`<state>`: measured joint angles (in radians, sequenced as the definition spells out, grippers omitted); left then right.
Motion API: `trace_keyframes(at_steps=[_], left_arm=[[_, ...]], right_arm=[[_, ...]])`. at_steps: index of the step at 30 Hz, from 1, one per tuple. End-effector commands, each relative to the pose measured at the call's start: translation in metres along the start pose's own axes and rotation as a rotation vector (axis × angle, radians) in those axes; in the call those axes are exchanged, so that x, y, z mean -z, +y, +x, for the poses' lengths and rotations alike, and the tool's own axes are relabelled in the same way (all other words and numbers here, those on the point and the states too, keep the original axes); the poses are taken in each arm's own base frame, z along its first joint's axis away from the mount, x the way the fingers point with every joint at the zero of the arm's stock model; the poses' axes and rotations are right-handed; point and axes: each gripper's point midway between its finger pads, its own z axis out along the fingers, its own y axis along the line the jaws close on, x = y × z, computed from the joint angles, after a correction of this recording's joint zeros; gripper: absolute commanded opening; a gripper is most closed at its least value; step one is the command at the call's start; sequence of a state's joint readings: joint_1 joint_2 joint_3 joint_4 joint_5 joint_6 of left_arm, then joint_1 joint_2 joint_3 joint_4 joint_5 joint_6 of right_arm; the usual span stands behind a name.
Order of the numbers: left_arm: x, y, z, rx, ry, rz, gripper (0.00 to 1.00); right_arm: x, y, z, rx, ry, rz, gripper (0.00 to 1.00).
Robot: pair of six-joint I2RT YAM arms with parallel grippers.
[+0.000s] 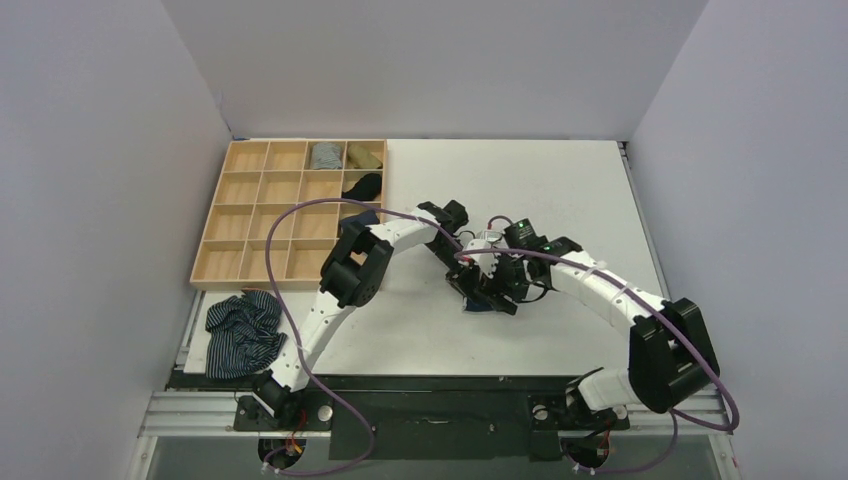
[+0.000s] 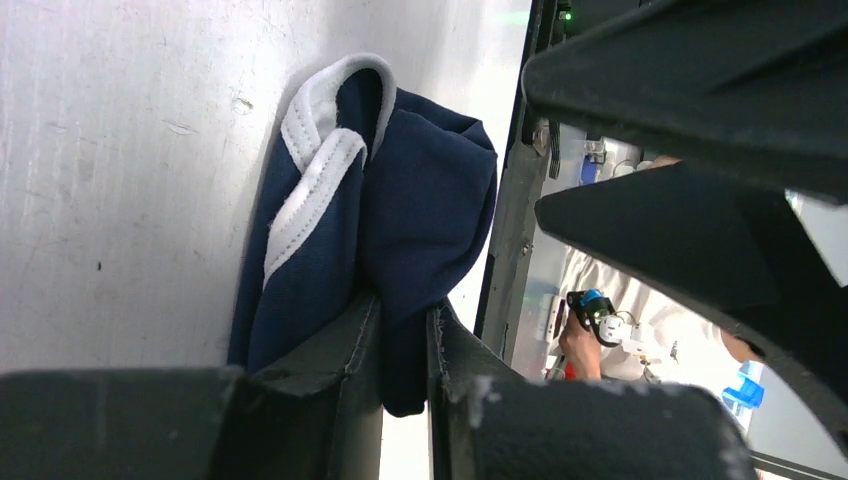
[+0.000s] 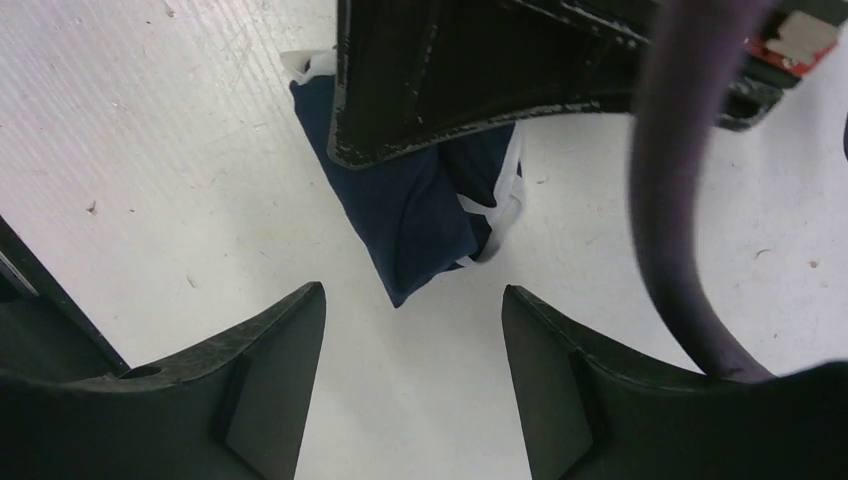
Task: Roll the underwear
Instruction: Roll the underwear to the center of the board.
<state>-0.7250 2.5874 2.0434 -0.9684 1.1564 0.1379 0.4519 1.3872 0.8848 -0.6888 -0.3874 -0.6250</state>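
Observation:
The underwear (image 2: 420, 190), navy blue with white trim, lies bunched into a narrow bundle on the white table near the middle (image 1: 484, 304). My left gripper (image 2: 404, 340) is shut on its near end, with fabric pinched between the two fingers. In the right wrist view the bundle (image 3: 420, 215) lies just beyond my right gripper (image 3: 412, 300), which is open and empty above the table; the left gripper's black body covers the bundle's far part. In the top view both grippers, left (image 1: 470, 285) and right (image 1: 505, 290), crowd over the bundle and hide most of it.
A wooden tray (image 1: 290, 212) of cells stands at the back left, holding a grey roll (image 1: 325, 155), an olive roll (image 1: 364, 155) and a black sock roll (image 1: 362, 186). A dark blue-and-white striped garment (image 1: 243, 332) lies at the near left edge.

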Motion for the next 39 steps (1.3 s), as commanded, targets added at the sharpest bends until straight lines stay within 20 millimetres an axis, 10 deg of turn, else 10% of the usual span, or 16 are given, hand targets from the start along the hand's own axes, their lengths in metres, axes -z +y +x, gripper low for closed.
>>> trace_keyframes(at_steps=[1,21,30,35,39], left_arm=[[-0.008,0.058,0.023,0.026,0.075,-0.174,0.0],[-0.008,0.058,0.025,0.02,0.085,-0.171,0.0],[-0.009,0.058,0.026,0.026,0.088,-0.161,0.0],[-0.006,0.058,0.025,0.026,0.084,-0.16,0.01],[0.004,0.055,0.022,0.013,0.064,-0.159,0.13]], right_arm=[[-0.006,-0.005,-0.008,0.065,0.025,0.07,0.61],[-0.043,-0.003,-0.009,0.198,0.156,0.071,0.57],[-0.055,0.003,-0.003,0.194,0.189,0.025,0.35],[-0.061,0.011,0.001,0.181,0.208,-0.03,0.01],[-0.063,0.018,0.009,0.164,0.229,-0.07,0.0]])
